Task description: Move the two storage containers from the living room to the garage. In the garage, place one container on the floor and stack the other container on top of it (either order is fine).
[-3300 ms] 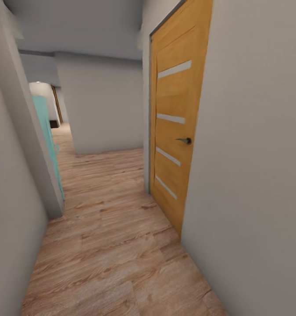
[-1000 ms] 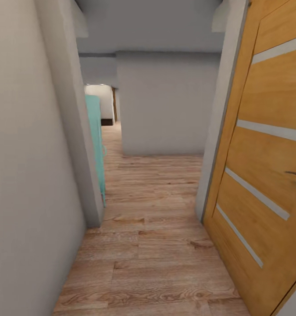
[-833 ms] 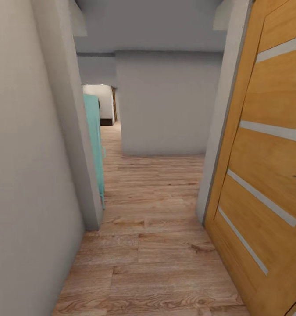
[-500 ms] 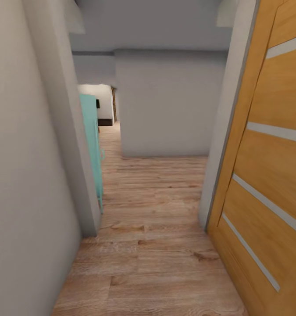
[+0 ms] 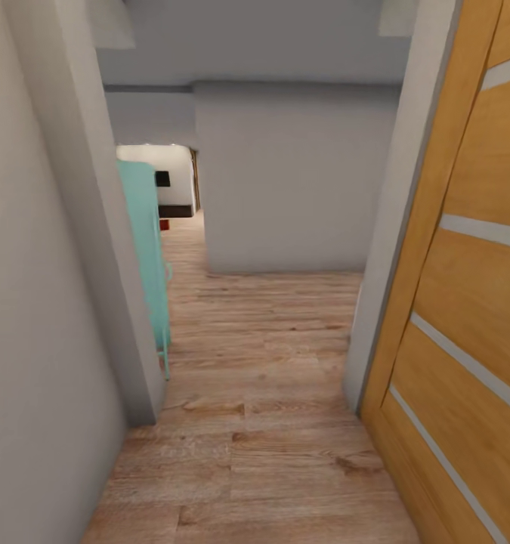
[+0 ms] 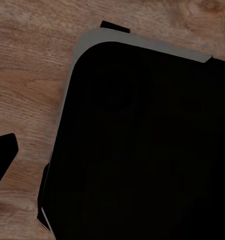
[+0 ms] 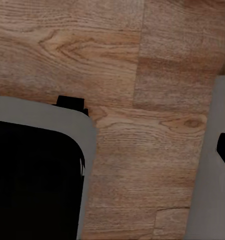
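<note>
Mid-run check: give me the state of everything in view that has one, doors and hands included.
Wooden door: on the right of the hallway; shut.
Teal item: standing upright past the left wall corner.
Wood plank floor: bare along the hallway ahead.
Red object: far down the hall, too small to identify.

Matt grained wood plank floor (image 5: 270, 393), smooth honey-coloured wooden door (image 5: 466, 302), plain matt grey walls (image 5: 292, 189).
</note>
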Controlling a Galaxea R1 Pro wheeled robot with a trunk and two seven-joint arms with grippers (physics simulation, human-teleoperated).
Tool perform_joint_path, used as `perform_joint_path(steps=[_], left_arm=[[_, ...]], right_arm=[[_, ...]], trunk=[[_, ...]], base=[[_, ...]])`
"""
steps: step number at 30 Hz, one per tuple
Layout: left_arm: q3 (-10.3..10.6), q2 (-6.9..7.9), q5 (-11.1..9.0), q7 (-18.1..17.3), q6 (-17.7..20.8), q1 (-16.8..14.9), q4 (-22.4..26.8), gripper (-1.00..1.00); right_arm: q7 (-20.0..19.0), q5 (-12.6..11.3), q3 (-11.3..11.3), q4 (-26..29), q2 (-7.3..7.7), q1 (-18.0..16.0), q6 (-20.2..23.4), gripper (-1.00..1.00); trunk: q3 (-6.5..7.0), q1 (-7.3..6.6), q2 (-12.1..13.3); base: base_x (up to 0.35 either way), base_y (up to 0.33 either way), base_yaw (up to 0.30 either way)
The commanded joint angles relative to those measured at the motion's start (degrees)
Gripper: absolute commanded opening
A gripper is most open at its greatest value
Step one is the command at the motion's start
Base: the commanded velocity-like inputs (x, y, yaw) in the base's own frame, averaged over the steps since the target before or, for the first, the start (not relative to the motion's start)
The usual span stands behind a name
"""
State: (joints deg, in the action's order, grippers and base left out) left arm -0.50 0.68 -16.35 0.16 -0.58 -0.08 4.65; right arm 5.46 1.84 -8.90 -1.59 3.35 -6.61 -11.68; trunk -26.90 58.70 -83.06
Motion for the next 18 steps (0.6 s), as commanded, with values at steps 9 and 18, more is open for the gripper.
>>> perform_joint_path(steps=[9, 18], left_arm=[[0.00, 0.02, -0.19, -0.04, -0.28, -0.01, 0.01, 1.00], [-0.02, 0.02, -0.24, -0.16, -0.07, -0.01, 0.01, 1.00]], right_arm=[[0.28, 0.90, -0.67, -0.17, -0.01, -0.07, -0.29, 1.00], [0.27, 1.05, -0.86, -0.17, -0.01, -0.07, -0.41, 1.00]], trunk=[[-0.05, 0.03, -0.02], [-0.05, 0.03, -0.02]], base=[[0.319, -0.104, 0.000], [0.321, -0.048, 0.000]])
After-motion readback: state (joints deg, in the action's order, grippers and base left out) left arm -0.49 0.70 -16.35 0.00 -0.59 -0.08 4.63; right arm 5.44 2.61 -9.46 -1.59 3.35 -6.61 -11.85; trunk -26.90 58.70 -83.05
